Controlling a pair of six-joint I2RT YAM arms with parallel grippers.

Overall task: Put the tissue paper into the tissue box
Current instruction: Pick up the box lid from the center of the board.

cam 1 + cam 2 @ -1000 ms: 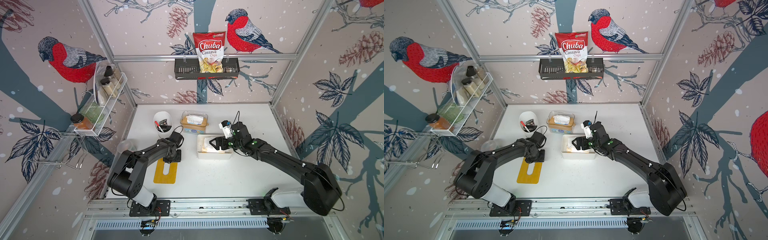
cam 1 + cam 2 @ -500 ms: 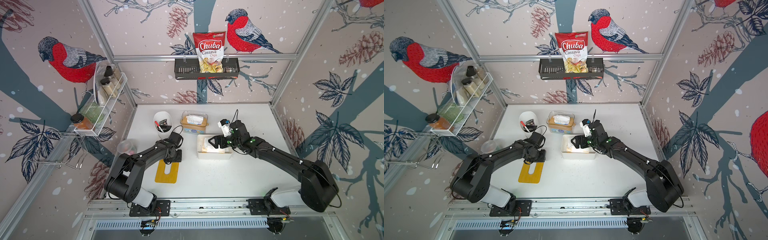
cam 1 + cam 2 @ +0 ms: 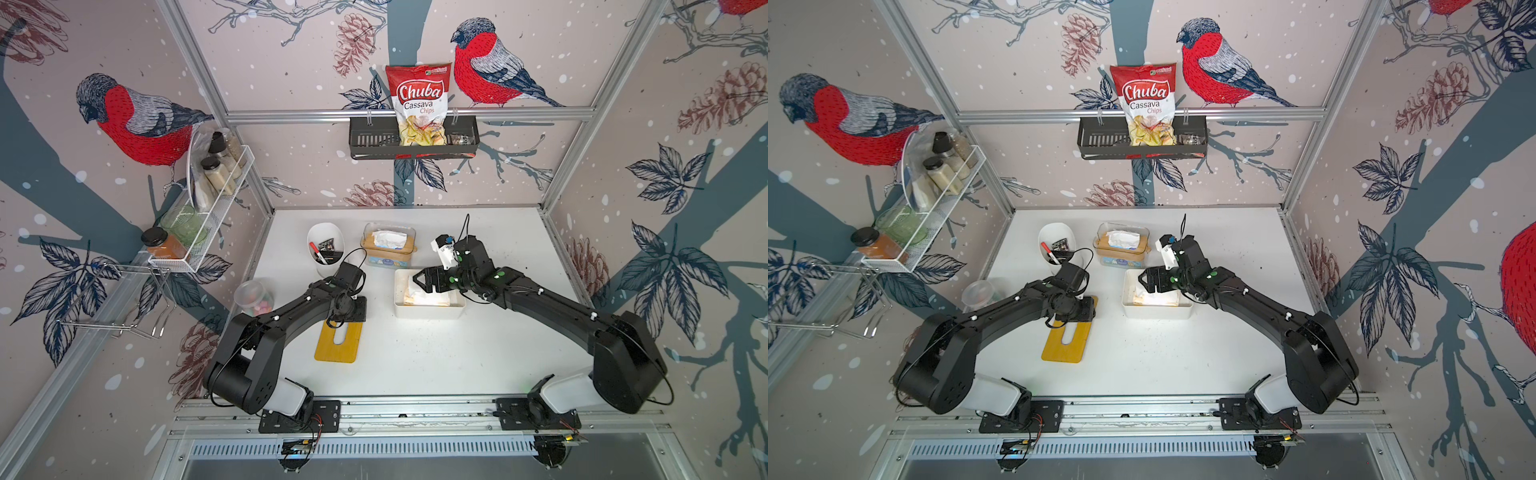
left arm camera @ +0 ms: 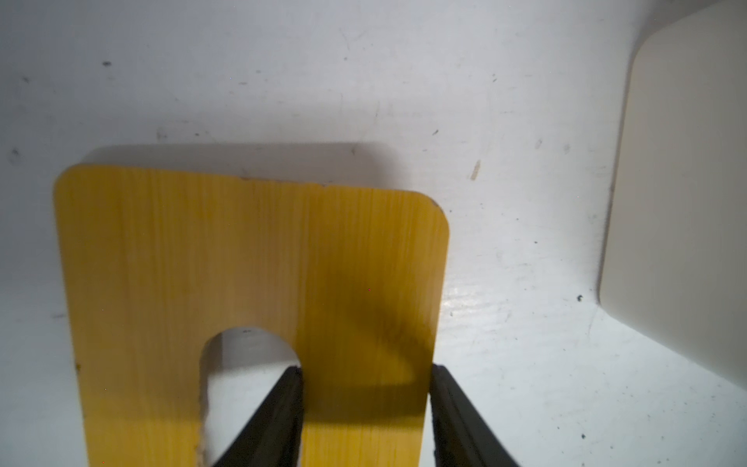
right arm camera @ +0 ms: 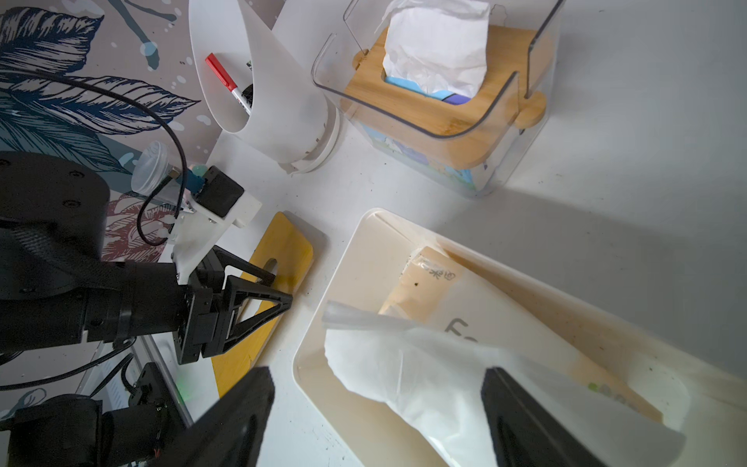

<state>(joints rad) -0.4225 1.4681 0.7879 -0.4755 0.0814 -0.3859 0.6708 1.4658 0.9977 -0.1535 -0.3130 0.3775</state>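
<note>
Two black robot arms stretch over the white tabletop (image 3: 457,365) on my screens, the left arm (image 3: 282,324) bent in toward the middle and the right arm (image 3: 561,303) reaching in from the opposite side. Next in size, a white rectangular plastic box (image 3: 428,312) with no lid stands near the table's middle, under the right arm's wrist; both top views show it (image 3: 1156,312). Behind it, toward the back wall and near it, I see a clear acrylic tissue holder with a bamboo lid (image 3: 386,262), a white tissue poking up through its slot. A yellow wooden lid with an oblong slot (image 3: 328,349) sits to the left of the white box, apart from it. A white slant-rimmed plastic cup (image 3: 332,232) stands left of the clear holder, with a red-capped marker (image 5: 224,81) inside.

The left gripper (image 4: 362,368) is clamped on the yellow lid: in the left wrist view one finger sits inside the slot and the other presses the outer edge, pinching the strip of wood between them, and a dark shadow runs along the lid's far edge.

The right gripper (image 5: 376,370) hangs spread wide over the white box, holding nothing; in the right wrist view one finger shows beside the box's wall and the other over its contents. The tissue paper (image 5: 424,376) lies inside the white box, a soft pack in a beige wrapper with a loose white sheet bunched on top, passing beneath the parted fingers
</note>
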